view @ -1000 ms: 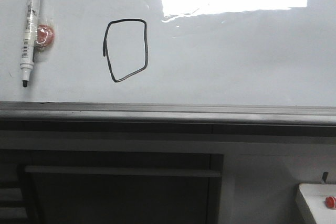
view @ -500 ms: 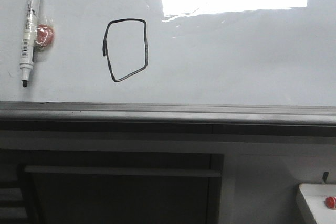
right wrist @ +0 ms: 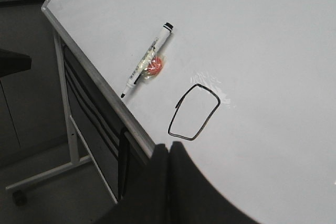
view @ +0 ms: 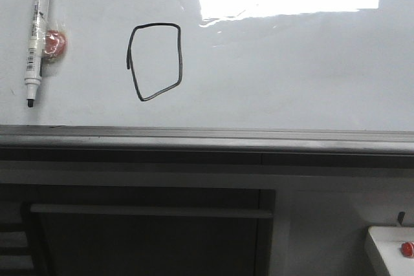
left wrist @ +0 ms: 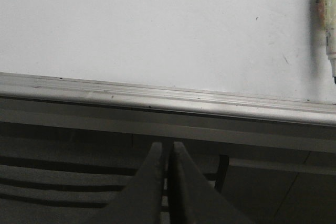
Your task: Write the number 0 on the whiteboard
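The whiteboard (view: 291, 69) fills the upper front view, with a bright glare and a grey rail along its lower edge. The number 0 (view: 131, 48), a thin black boxy loop, is drawn left of the middle; it also shows in the right wrist view (right wrist: 176, 115). A white marker (view: 36, 37) with a black cap lies on the board at the far left, beside a red blob; it shows in the right wrist view (right wrist: 148, 59) and at the edge of the left wrist view (left wrist: 329, 19). My left gripper (left wrist: 167, 145) is shut and empty below the rail. My right gripper (right wrist: 168, 148) is shut and empty near the 0. Neither gripper shows in the front view.
The grey rail (view: 207, 139) runs along the board's lower edge, with a dark frame and crossbar (view: 149, 211) beneath it. A small white box with a red button (view: 406, 248) sits at the lower right. The board's stand leg and wheel (right wrist: 21, 195) rest on the floor.
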Action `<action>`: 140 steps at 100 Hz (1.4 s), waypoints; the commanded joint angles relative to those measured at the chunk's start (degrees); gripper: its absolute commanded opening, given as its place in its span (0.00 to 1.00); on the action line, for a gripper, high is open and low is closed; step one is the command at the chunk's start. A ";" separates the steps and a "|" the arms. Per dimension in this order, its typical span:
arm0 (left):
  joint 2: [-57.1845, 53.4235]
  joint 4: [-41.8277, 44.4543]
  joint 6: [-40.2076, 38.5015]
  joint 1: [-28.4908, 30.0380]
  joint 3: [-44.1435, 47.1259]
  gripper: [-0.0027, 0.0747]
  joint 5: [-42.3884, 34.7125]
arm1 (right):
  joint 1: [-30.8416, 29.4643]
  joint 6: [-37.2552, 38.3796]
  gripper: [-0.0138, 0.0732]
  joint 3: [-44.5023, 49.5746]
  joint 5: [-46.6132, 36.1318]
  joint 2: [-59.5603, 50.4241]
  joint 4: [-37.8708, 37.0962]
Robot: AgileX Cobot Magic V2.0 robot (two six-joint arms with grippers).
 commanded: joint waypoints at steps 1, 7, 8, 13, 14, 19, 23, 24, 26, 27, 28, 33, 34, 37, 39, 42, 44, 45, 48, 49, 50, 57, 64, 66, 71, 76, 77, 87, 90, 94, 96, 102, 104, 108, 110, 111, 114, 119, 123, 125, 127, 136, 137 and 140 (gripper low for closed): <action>-1.53 -0.54 0.03 -0.13 0.53 0.01 -2.97 | -0.32 0.17 0.08 -1.53 -4.69 -0.34 -0.47; -1.53 -0.54 0.03 -0.13 0.53 0.01 -2.97 | -0.32 0.17 0.08 -1.53 -4.69 -0.34 -0.47; -1.53 -0.54 0.03 -0.13 0.53 0.01 -2.97 | -0.32 0.17 0.08 -1.53 -4.80 -0.34 -0.47; -1.53 -0.54 0.03 -0.13 0.53 0.01 -2.97 | -0.32 0.17 0.08 -1.53 -6.23 -0.34 -0.47; -1.53 -0.54 0.03 -0.13 0.53 0.01 -2.97 | -0.32 0.17 0.08 -1.53 -6.44 -0.34 -0.47; -1.53 -0.54 0.03 -0.13 0.53 0.01 -2.97 | -0.32 0.73 0.08 -1.53 -7.45 -0.34 -0.47; -1.53 -0.54 0.03 -0.13 0.53 0.01 -2.97 | -0.32 2.43 0.08 -1.53 -7.74 -0.34 -0.47; -1.53 -0.54 0.03 -0.13 0.53 0.01 -2.97 | -0.32 3.52 0.08 -1.53 -7.88 -0.34 -0.69; -1.53 -0.54 0.03 -0.13 0.53 0.01 -2.97 | -0.32 5.41 0.08 -1.53 -8.04 -0.46 -1.14; -1.53 -0.54 0.03 -0.13 0.53 0.01 -2.97 | -0.32 6.14 0.08 -1.53 -8.04 -0.47 -2.02; -1.53 -0.54 0.03 -0.13 0.53 0.01 -2.97 | -0.32 6.89 0.08 -1.53 -8.04 -0.59 -2.60; -1.53 -0.54 0.03 -0.13 0.53 0.01 -2.97 | -0.32 14.44 0.08 -1.53 -8.04 -0.92 -8.21; -1.53 -0.54 0.03 -0.13 0.53 0.01 -2.97 | -0.32 15.51 0.08 -1.53 -8.04 -1.02 -10.07; -1.53 -0.54 0.03 -0.13 0.53 0.01 -2.97 | -0.32 20.05 0.08 -1.53 -8.04 -1.16 -14.01; -1.53 -0.54 0.03 -0.13 0.53 0.01 -2.97 | -0.32 23.00 0.08 -1.53 -8.04 -1.30 -16.85; -1.53 -0.54 0.03 -0.13 0.53 0.01 -2.97 | -0.32 26.04 0.08 -1.53 -8.35 -1.41 -20.05; -1.53 -0.54 0.03 -0.13 0.53 0.01 -2.97 | -0.32 27.44 0.08 -1.53 -8.47 -1.57 -21.73; -1.53 -0.54 0.03 -0.13 0.53 0.01 -2.97 | -0.32 27.88 0.08 -1.53 -8.47 -1.69 -22.36; -1.53 -0.54 0.03 -0.13 0.53 0.01 -2.97 | -0.57 28.11 0.08 -1.53 -8.78 -1.81 -22.75; -1.53 -0.54 0.03 -0.13 0.53 0.01 -2.97 | -0.60 28.11 0.08 -1.53 -8.80 -1.93 -22.75; -1.53 -0.54 0.03 -0.13 0.53 0.01 -2.97 | -0.88 28.11 0.08 -1.53 -9.12 -1.94 -22.75; -1.53 -0.54 0.03 -0.13 0.53 0.01 -2.97 | -2.74 28.11 0.08 -1.53 -10.01 -2.73 -22.75; -1.53 -0.54 0.03 -0.13 0.53 0.01 -2.97 | -5.55 28.11 0.08 -1.53 -10.12 -3.60 -22.75; -1.53 -0.54 0.03 -0.13 0.53 0.01 -2.97 | -6.55 28.11 0.08 -1.53 -10.12 -3.78 -22.75; -1.53 -0.54 0.03 -0.13 0.53 0.01 -2.97 | -9.09 28.11 0.08 -1.53 -10.12 -4.53 -22.75; -1.53 -0.54 0.03 -0.13 0.53 0.01 -2.97 | -11.85 28.11 0.08 -1.53 -10.12 -5.29 -22.75; -1.53 -0.54 0.03 -0.13 0.53 0.01 -2.97 | -12.27 28.11 0.08 -1.53 -10.12 -5.49 -22.75; -1.53 -0.54 0.03 -0.13 0.53 0.01 -2.97 | -19.05 28.11 0.08 -1.17 -10.46 -7.14 -22.75; -1.53 -0.54 0.03 -0.13 0.53 0.01 -2.97 | -20.94 28.11 0.08 -0.86 -10.76 -7.64 -22.75; -1.53 -0.54 0.03 -0.13 0.53 0.01 -2.97 | -23.79 28.11 0.08 -0.34 -11.04 -8.39 -22.75; -1.53 -0.54 0.03 -0.13 0.53 0.01 -2.97 | -24.72 28.11 0.08 -0.23 -11.15 -8.79 -22.75; -1.53 -0.54 0.03 -0.13 0.53 0.01 -2.97 | -28.99 28.11 0.08 0.68 -11.57 -9.97 -22.75; -1.53 -0.54 0.03 -0.13 0.53 0.01 -2.97 | -30.41 28.11 0.08 0.99 -11.57 -10.48 -22.75; -1.53 -0.54 0.03 -0.13 0.53 0.01 -2.97 | -33.13 28.11 0.08 1.69 -11.75 -11.62 -22.75; -1.53 -0.54 0.03 -0.13 0.53 0.01 -2.97 | -33.99 28.11 0.08 1.95 -11.93 -12.22 -22.75; -1.53 -0.54 0.03 -0.13 0.53 0.01 -2.97 | -34.84 28.11 0.08 2.25 -11.93 -12.43 -22.75; -1.53 -0.54 0.03 -0.13 0.53 0.01 -2.97 | -36.50 28.11 0.08 2.90 -12.20 -13.31 -22.75; -1.53 -0.54 0.03 -0.13 0.53 0.01 -2.97 | -39.32 28.11 0.08 4.31 -12.37 -15.21 -22.55; -1.53 -0.54 0.03 -0.13 0.53 0.01 -2.97 | -41.50 28.11 0.08 5.64 -12.44 -16.46 -22.55; -1.53 -0.54 0.03 -0.13 0.53 0.01 -2.97 | -42.51 28.11 0.08 6.40 -12.52 -17.22 -22.55; -1.53 -0.54 0.03 -0.13 0.53 0.01 -2.97 | -43.45 28.11 0.08 7.17 -12.70 -17.99 -22.55; -1.53 -0.54 0.03 -0.13 0.53 0.01 -2.97 | -46.90 28.11 0.08 10.65 -12.78 -21.46 -22.55; -1.53 -0.54 0.03 -0.13 0.53 0.01 -2.97 | -47.12 28.11 0.08 10.93 -12.78 -21.75 -22.55; -1.53 -0.54 0.03 -0.13 0.53 0.01 -2.97 | -47.91 28.11 0.08 12.05 -12.78 -22.91 -22.55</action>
